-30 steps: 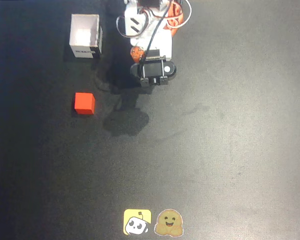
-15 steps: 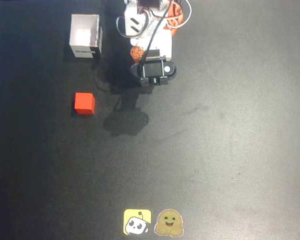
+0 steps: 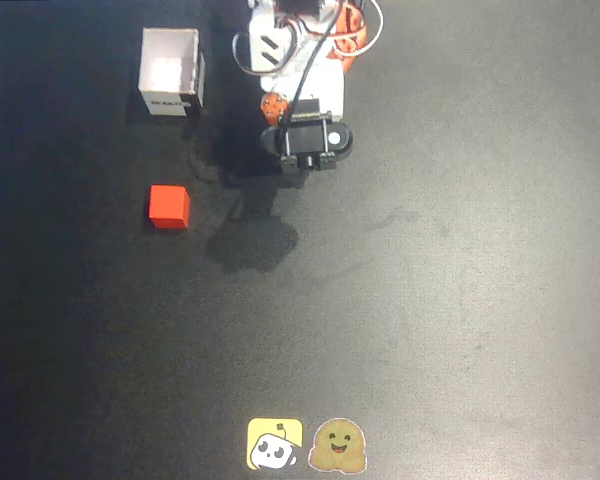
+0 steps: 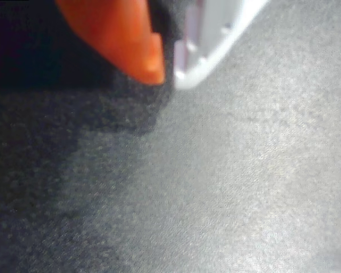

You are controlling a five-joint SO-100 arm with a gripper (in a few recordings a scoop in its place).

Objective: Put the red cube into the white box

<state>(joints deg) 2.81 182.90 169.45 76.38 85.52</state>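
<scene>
Two fingertips of the gripper nearly meet, empty; we cannot see red cube or white box here.

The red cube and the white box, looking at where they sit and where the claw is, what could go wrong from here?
1. The claw looks shut in the wrist view, fingertips nearly touching; unless it opens before coming down, it may knock the red cube away.
2. The white box is only a little bigger than the cube, so an off-centre release may catch a wall.
3. The box stands close beside the arm's base, so the arm might bump it while carrying.
</scene>
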